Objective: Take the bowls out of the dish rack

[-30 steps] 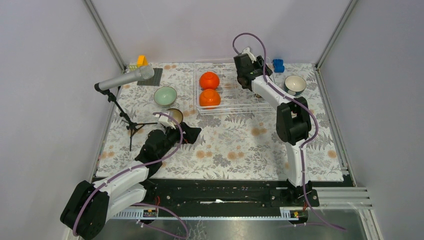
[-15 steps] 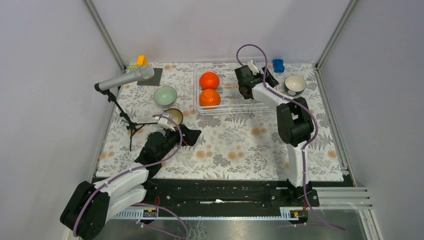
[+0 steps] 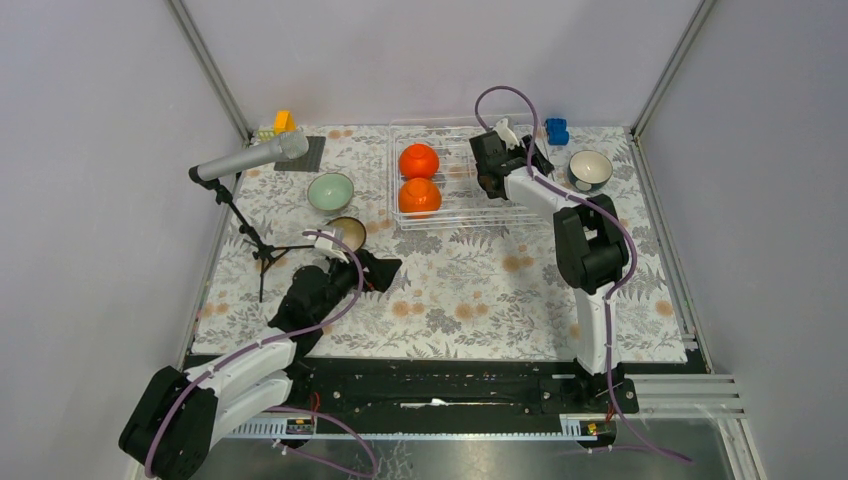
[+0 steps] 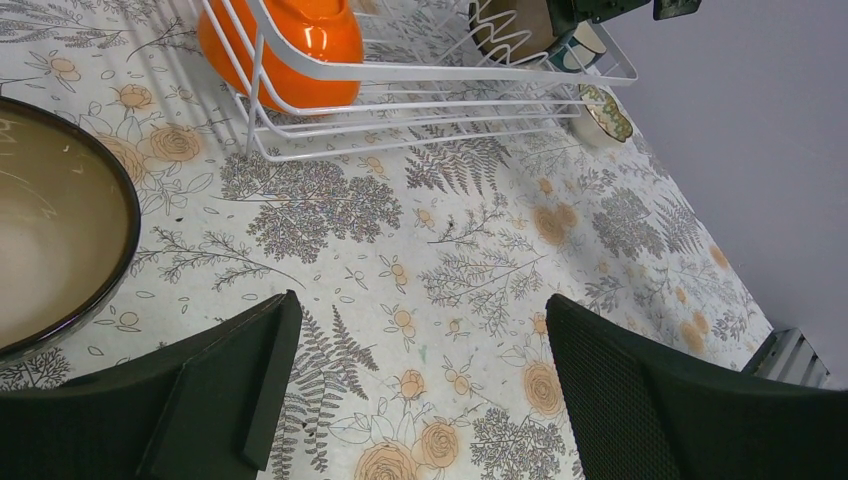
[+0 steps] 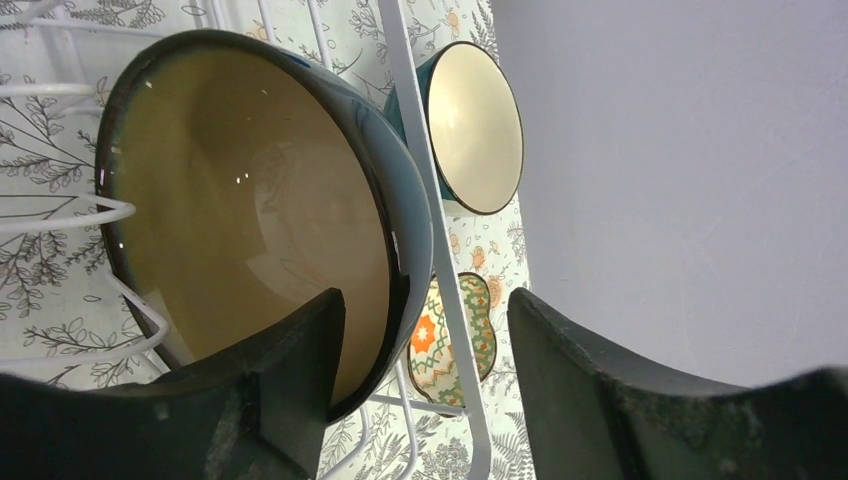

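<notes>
1. Right jaws stand spread astride the rim of a dark bowl [image 5: 250, 220] with a tan inside, which stands on edge in the rack [image 3: 460, 205].
2. Left jaws gape wide above the desk [image 4: 480, 270], just beside a brown-rimmed bowl [image 4: 50, 240].
3. Two orange bowls [image 3: 419, 160] sit in the rack; a mint bowl [image 3: 330, 190] and a teal bowl [image 5: 470, 125] rest on the desk outside it.

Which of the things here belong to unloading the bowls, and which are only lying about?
Belong: dish rack; two orange bowls; dark bowl in the rack; mint bowl, tan bowl, teal bowl, already out.
Lying about: microphone, blue block, yellow block, patterned dish.
</notes>
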Controlling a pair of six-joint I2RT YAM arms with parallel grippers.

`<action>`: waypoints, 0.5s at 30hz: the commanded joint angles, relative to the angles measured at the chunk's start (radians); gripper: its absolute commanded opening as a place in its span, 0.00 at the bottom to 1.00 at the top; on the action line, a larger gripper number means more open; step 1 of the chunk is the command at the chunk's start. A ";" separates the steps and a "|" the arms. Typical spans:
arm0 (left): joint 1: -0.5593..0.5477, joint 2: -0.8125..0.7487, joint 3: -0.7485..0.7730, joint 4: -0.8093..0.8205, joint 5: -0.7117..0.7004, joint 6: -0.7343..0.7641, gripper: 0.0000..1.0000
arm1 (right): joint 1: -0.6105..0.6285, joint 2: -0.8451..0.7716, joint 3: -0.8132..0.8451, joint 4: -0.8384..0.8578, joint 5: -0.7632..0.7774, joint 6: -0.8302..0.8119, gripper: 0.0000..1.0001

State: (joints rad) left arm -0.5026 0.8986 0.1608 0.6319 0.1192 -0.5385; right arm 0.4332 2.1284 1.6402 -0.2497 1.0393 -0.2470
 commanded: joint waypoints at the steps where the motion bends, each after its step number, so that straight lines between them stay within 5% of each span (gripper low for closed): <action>1: -0.002 -0.003 0.002 0.076 -0.001 0.020 0.97 | 0.005 -0.019 0.029 0.036 0.105 -0.003 0.62; 9: -0.001 0.002 0.008 0.075 0.022 0.016 0.97 | 0.013 -0.004 0.055 0.048 0.137 -0.014 0.35; 11: -0.001 0.002 0.010 0.074 0.021 0.016 0.97 | 0.016 -0.005 0.065 0.048 0.138 -0.019 0.24; 13: -0.002 0.002 0.011 0.071 0.019 0.021 0.97 | 0.018 -0.005 0.075 0.051 0.133 -0.031 0.03; 15: -0.002 0.003 0.016 0.058 0.010 0.029 0.97 | 0.026 -0.006 0.072 0.093 0.132 -0.070 0.00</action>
State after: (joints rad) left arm -0.5026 0.8989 0.1608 0.6464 0.1238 -0.5365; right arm 0.4454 2.1300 1.6573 -0.2283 1.1149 -0.2825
